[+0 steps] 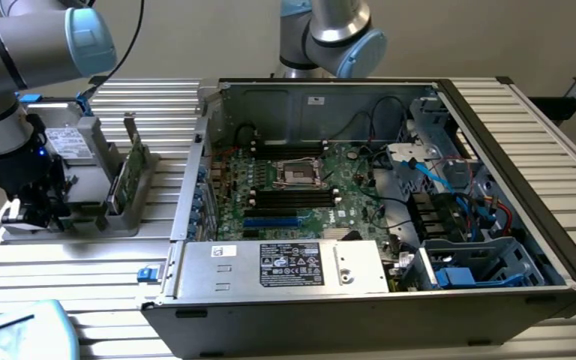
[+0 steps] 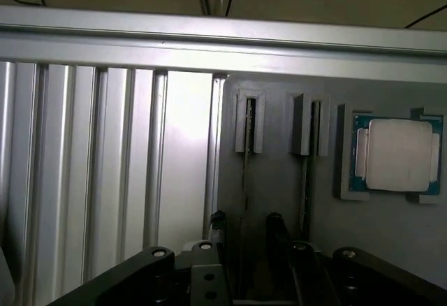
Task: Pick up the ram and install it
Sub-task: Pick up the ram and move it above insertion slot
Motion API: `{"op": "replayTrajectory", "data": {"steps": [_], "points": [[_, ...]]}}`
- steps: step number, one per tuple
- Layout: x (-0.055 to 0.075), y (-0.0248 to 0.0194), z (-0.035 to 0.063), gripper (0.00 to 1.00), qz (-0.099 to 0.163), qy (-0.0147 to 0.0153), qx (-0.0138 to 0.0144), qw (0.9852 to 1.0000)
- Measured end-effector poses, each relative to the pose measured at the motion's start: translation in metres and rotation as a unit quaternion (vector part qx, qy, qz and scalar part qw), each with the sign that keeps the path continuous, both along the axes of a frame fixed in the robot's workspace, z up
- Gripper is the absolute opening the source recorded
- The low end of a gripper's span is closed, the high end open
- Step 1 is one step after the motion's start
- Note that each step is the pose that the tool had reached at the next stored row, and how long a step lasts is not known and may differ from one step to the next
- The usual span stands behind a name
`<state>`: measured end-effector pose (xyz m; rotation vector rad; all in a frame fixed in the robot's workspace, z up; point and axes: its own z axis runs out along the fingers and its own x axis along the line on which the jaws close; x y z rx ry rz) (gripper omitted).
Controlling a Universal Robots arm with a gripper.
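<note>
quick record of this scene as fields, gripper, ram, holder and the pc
gripper: open, one fingertip on either side of a ram stick's edge; contact cannot be told
ram: two sticks standing on edge in slots of the grey holder, not lifted yet
processor: square silver chip in a pocket of the same holder
grey holder: on the slatted table, at the exterior view's left of the computer case
computer case: open, motherboard exposed

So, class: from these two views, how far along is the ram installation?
Done: nothing yet; the ram stands in the grey holder beside the computer case. In hand: the gripper hangs over that holder, jaws open, gripping nothing. Left: the pick-up and the install; the motherboard's black slots hold no stick.
</note>
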<state>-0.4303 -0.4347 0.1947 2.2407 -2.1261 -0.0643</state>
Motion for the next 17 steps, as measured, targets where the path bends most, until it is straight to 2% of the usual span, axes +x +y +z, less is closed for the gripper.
{"op": "replayTrajectory", "data": {"steps": [3,6,17], "points": [[0.0000,0.0000,-0.0001,0.35,0.000,-0.0001,0.0000,1.0000],[0.0000,0.0000,-0.0002,0.16,0.000,0.0000,0.0000,1.0000],[0.0000,0.0000,-0.0003,0.14,0.000,0.0002,-0.0001,1.0000]]}}
